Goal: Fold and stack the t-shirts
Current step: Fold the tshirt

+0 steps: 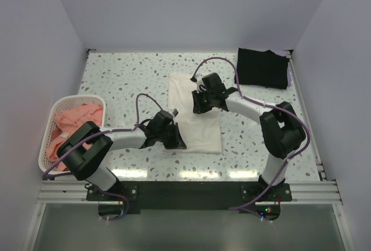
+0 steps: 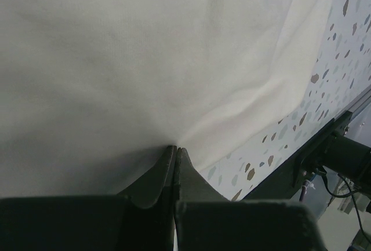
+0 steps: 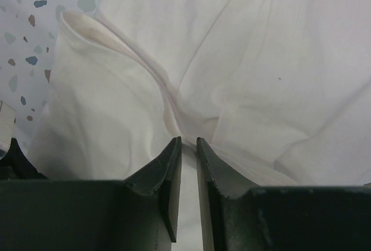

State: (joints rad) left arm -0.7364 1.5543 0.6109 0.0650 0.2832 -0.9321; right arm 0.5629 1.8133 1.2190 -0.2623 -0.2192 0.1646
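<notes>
Right, limp white cloth t-shirt point(image 1: 203, 126) lies mid speckled table point(image 1: 133, 77): light, floppy, will sag. Left gripper point(image 2: 175, 149) pinched tight on its near edge. Right gripper point(image 3: 188, 141) a slit apart over a raised fold, grip unclear. Best grab bunched edges, not single layers.

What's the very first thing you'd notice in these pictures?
A big white t-shirt lies in the middle of the speckled table. The left pincer pinches its near left edge and the right pincer is down on its middle. A folded black t-shirt sits in the far right corner, and a white basket at the left edge holds salmon-pink t-shirts.
</notes>
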